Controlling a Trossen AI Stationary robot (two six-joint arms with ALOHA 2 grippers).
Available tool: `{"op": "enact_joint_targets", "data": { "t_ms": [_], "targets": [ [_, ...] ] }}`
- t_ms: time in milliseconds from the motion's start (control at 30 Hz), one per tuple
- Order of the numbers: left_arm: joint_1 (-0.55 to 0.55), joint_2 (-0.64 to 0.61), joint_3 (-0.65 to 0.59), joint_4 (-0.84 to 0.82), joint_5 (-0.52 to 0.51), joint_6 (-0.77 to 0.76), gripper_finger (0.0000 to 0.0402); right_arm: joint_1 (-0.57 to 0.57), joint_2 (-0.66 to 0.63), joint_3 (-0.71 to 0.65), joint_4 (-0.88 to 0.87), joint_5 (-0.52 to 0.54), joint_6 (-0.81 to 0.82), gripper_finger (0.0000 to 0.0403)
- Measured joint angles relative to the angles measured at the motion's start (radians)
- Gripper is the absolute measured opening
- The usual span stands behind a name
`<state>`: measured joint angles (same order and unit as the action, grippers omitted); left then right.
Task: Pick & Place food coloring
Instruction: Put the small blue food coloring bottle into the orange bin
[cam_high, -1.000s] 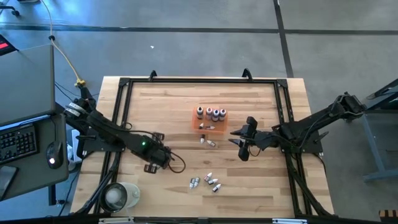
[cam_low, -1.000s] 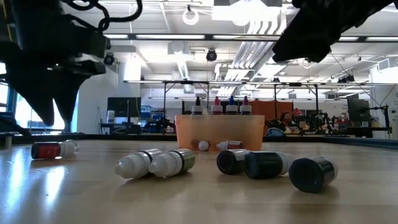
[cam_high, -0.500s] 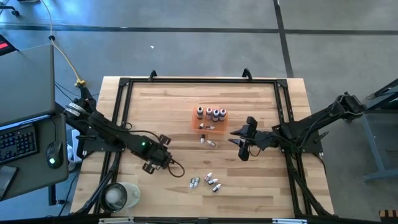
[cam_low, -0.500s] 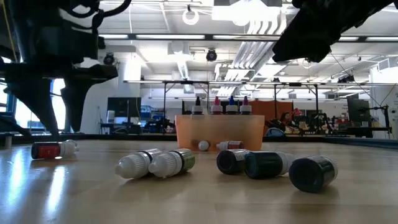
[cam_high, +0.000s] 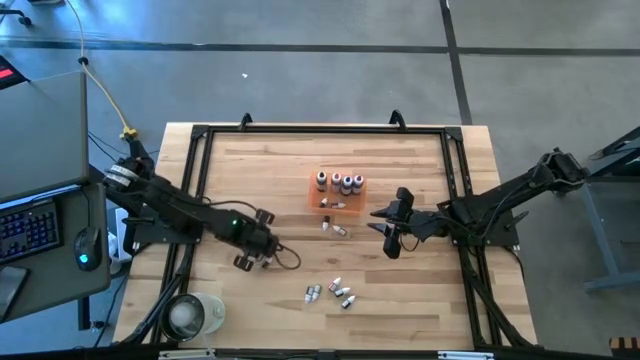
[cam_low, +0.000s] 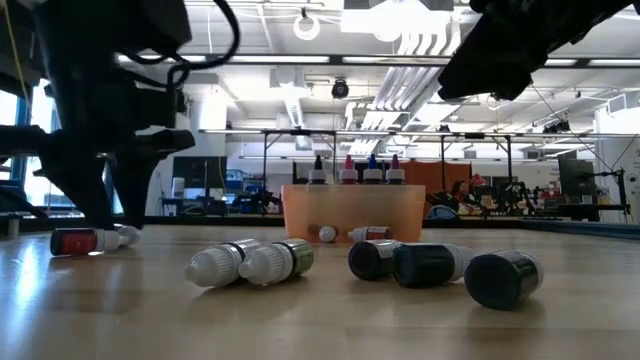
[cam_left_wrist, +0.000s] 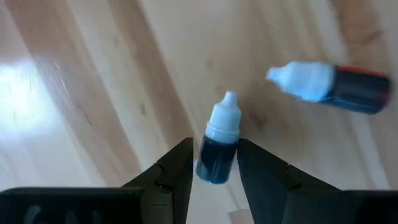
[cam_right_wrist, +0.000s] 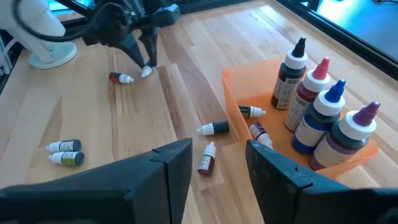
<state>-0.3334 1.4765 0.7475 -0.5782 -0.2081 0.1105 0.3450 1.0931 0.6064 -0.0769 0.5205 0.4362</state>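
Note:
Small food coloring bottles lie on their sides on the wooden table: a near cluster (cam_high: 335, 292), a few (cam_high: 335, 229) beside the orange tray (cam_high: 338, 204), and two by the left gripper. Several more stand upright in the tray (cam_right_wrist: 323, 112). My left gripper (cam_high: 258, 248) points down, and its fingers closely flank a blue-bodied, white-tipped bottle (cam_left_wrist: 219, 149). A red-bodied bottle (cam_left_wrist: 339, 87) lies just beside it. My right gripper (cam_high: 385, 232) hovers open to the right of the tray, holding nothing. My left gripper (cam_left_wrist: 214, 142) comes from above, pointing down, with one finger (cam_left_wrist: 180, 171) on each side of the blue bottle's body (cam_left_wrist: 217, 163). The bottle lies on its side on the table. Whether the fingers touch it I cannot tell.
A white round cup (cam_high: 185, 315) stands at the table's near left corner. Black frame rails (cam_high: 200, 180) run along the table's edges. Bare wood lies between the left gripper and the tray. A laptop and keyboard sit off the table's left side.
The left gripper has turned about its wrist and shifted slightly toward the two bottles on the left. In the low view its fingers now stand right at the white tip of one of them. The right arm and the bottles have kept still.

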Motion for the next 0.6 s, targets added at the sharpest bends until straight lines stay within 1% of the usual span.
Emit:
{"op": "enact_joint_targets", "data": {
  "t_ms": [100,233,467,600],
  "targets": [
    [0.044,0.000,0.000,0.001,0.059,0.018,0.0122,0.000,0.000,0.000,0.000,0.000,0.000,0.0144],
    [0.094,0.000,0.000,0.004,0.088,0.007,0.0122,0.000,0.000,0.000,0.000,0.000,0.000,0.0144],
    [0.146,0.000,0.000,0.044,0.089,-0.100,0.0122,0.000,0.000,0.000,0.000,0.000,0.000,0.0144],
    [0.152,0.000,0.000,0.081,0.070,-0.130,0.0122,0.000,0.000,0.000,0.000,0.000,-0.001,0.0144]
  ]
}}
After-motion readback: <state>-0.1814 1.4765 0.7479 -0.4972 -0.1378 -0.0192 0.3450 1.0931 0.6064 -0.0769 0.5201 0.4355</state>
